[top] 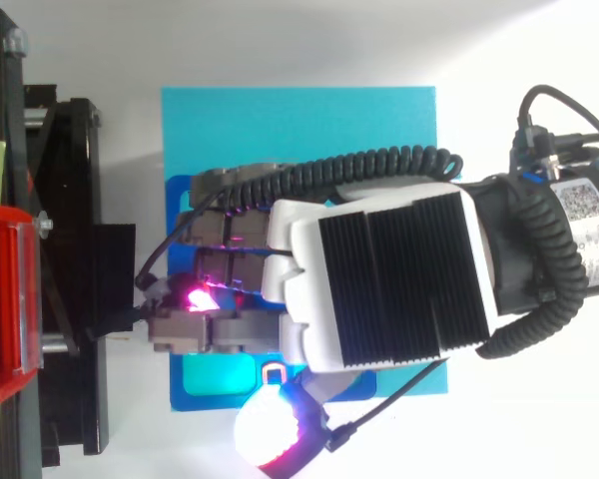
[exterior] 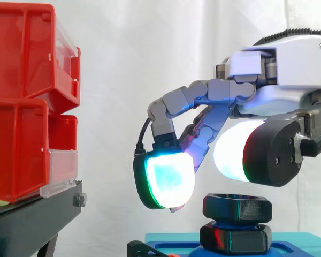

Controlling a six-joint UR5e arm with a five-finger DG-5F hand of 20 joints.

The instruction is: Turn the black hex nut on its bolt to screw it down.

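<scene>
**Hand poised over the nut, nothing gripped**

A white curtain [exterior: 150, 48] closes off the back of the scene. In the top view a white table [top: 299, 40] carries a flat teal board [top: 379, 120], which lies square to the table edges. Just beside the board stands the black stand [top: 80, 249]. In the side view the stand holds stacked red bins [exterior: 21, 101], each with a clear label strip [exterior: 61, 166] along its front lip. A bolt head [exterior: 80, 199] sits on the stand's near corner.

The black hex nut [exterior: 237, 206] sits on a blue bolt over the teal board, directly above a second black hex piece [exterior: 235, 237] of about the same width. A small black fitting [exterior: 140, 249] sits on the board's near corner.

The hand [exterior: 278, 75] reaches in from the right and hangs over the nut with its fingers curled downward, and it holds nothing. A fingertip glowing cyan with a green edge [exterior: 168, 179] hangs just beside the nut and level with its top, with a narrow gap between them. The thumb's white pad [exterior: 232, 152] hangs just above the nut, apart from it. From above, the ribbed black back of the hand [top: 399, 279] and the bent fingers cover the nut completely. A magenta glow [top: 195, 297] shows between the fingers.
</scene>
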